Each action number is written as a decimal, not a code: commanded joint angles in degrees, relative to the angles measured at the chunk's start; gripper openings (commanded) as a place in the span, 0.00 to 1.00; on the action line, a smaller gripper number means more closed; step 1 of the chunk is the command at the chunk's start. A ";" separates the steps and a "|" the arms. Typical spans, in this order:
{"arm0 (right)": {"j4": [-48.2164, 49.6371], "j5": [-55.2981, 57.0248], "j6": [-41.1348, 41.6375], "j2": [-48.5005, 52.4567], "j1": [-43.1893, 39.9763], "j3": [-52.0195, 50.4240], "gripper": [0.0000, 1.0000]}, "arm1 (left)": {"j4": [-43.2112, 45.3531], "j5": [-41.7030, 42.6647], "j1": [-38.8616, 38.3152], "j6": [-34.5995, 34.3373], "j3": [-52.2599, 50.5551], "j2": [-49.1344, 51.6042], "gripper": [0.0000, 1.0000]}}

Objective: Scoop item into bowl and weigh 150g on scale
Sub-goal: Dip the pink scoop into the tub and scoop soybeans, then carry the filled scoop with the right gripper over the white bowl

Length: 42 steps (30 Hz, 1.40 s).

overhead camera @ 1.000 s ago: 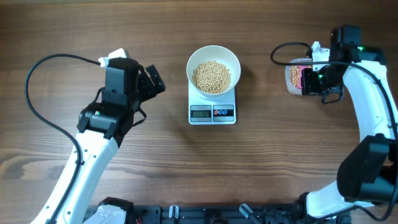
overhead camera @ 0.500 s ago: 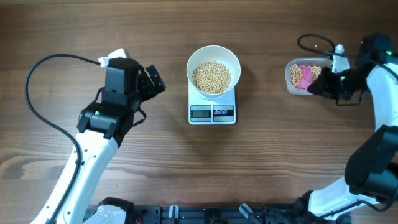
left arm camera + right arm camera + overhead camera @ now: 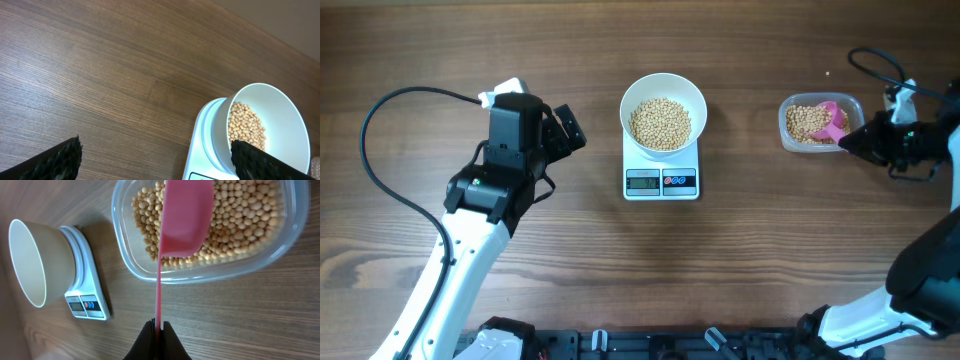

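Pinch grip by the right gripper (image 3: 157, 328) on the pink scoop (image 3: 182, 217) holds its cup in the bean container (image 3: 125, 265), likely for another load, while the left gripper (image 3: 157, 162) hangs spread and idle.

A brown wooden table (image 3: 620, 270) with long grain fills the overhead view. Beyond its edge, the left wrist view shows a plain greyish surface (image 3: 290, 15).

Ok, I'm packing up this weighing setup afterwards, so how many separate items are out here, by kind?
white bowl: 1
scale: 1
clear container: 1
pink scoop: 1
Total: 4
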 commanded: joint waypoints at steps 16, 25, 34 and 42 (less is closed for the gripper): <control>-9.66 -18.08 -7.96 1.38 -14.49 -0.81 0.04 | 0.09 0.09 0.46 0.02 0.07 0.22 1.00; -15.72 -25.94 -13.35 1.38 -15.23 -0.81 0.04 | 0.11 0.09 0.46 0.04 0.07 0.22 1.00; -19.45 -33.53 -18.10 1.38 -14.99 -0.81 0.04 | 0.13 0.07 0.46 0.02 0.07 0.22 1.00; -21.75 -35.19 -19.78 1.38 -6.19 -0.79 0.04 | 0.13 0.07 0.46 0.02 0.07 0.22 1.00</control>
